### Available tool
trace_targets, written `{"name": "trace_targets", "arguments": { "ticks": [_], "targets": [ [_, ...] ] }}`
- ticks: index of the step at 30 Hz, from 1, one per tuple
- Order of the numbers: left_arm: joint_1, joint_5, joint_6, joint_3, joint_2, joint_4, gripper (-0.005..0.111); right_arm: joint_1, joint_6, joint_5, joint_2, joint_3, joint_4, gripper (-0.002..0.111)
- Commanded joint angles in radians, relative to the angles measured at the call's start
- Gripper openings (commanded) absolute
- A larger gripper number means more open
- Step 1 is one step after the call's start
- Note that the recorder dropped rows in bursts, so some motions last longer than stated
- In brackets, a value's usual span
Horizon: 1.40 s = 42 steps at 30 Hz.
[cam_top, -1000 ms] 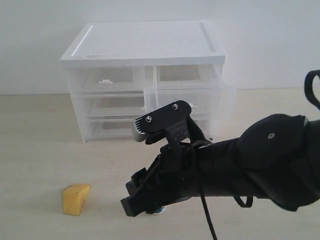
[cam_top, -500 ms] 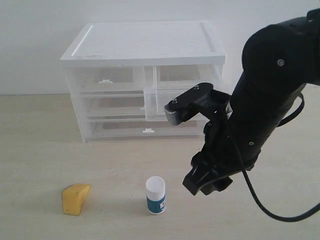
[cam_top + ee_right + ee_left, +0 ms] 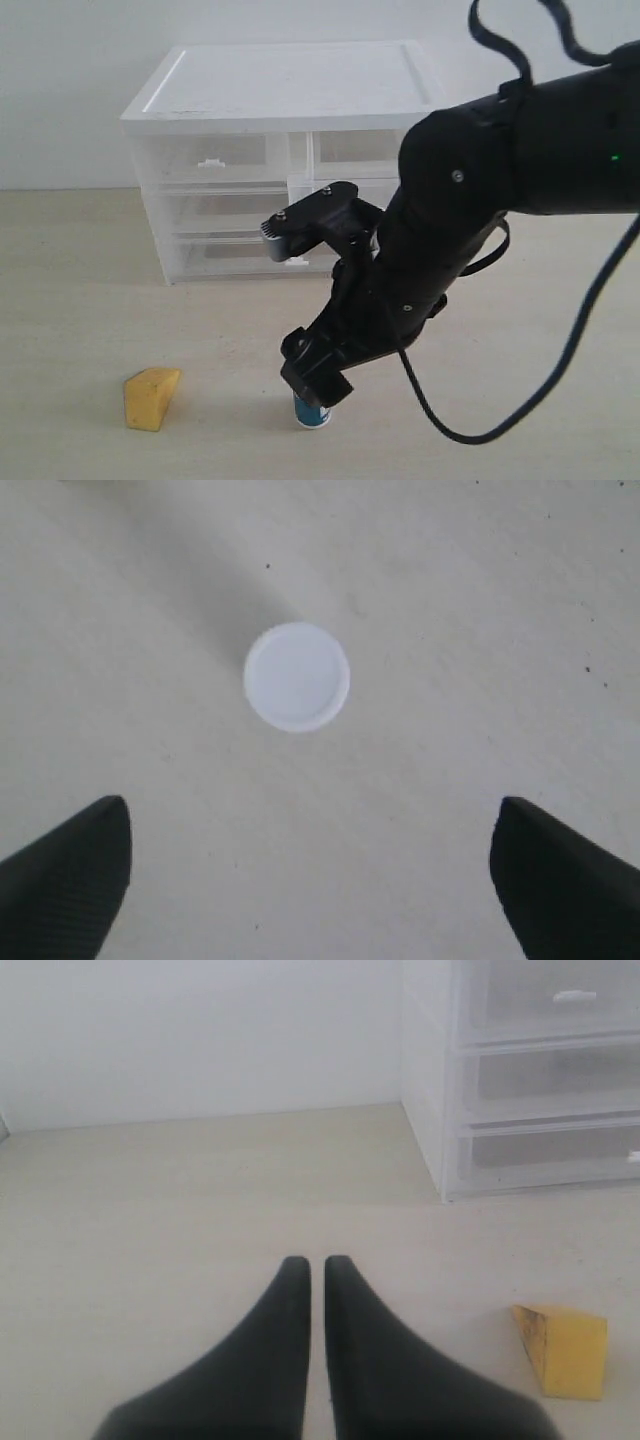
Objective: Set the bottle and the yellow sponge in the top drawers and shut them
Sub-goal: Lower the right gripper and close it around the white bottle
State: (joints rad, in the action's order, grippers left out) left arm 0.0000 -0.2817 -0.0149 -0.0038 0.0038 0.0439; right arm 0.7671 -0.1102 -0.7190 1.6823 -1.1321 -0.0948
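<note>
The bottle (image 3: 313,414) stands on the table, mostly hidden under my right gripper (image 3: 317,384); only its teal base shows. From above, its white cap (image 3: 297,676) lies ahead of the gap of the right gripper (image 3: 310,825), whose fingers (image 3: 72,872) are spread wide with nothing between them. The yellow sponge (image 3: 152,398) lies to the bottle's left, also seen in the left wrist view as the sponge (image 3: 566,1349) beside my shut left gripper (image 3: 315,1262). The right top drawer (image 3: 303,205) is pulled out; the left top drawer (image 3: 215,158) is shut.
The white drawer cabinet (image 3: 290,85) stands at the back against a pale wall, its side and lower drawers (image 3: 545,1080) showing in the left wrist view. My right arm (image 3: 500,190) spans the area in front of the open drawer.
My right arm swung left from beside the bottle to directly over it, now hiding most of the bottle. The sponge and drawers have not moved.
</note>
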Motion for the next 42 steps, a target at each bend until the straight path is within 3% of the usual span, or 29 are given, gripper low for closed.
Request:
{"name": "trace_targets", "arguments": {
  "ticks": [1, 28, 35, 42],
  "targets": [
    [0.002, 0.004, -0.001, 0.004, -0.004, -0.009, 0.004, 0.0, -0.006, 0.019, 0.073, -0.068, -0.003, 0.086],
    [0.002, 0.005, -0.001, 0.004, -0.004, -0.009, 0.004, 0.0, -0.053, 0.183, 0.273, -0.126, 0.03, 0.079],
    [0.002, 0.005, -0.001, 0.004, -0.004, -0.009, 0.004, 0.0, -0.055, 0.167, 0.273, -0.126, 0.03, 0.061],
    [0.002, 0.003, -0.001, 0.004, -0.004, -0.009, 0.004, 0.0, -0.06, 0.138, 0.273, -0.126, 0.03, 0.061]
  ]
}}
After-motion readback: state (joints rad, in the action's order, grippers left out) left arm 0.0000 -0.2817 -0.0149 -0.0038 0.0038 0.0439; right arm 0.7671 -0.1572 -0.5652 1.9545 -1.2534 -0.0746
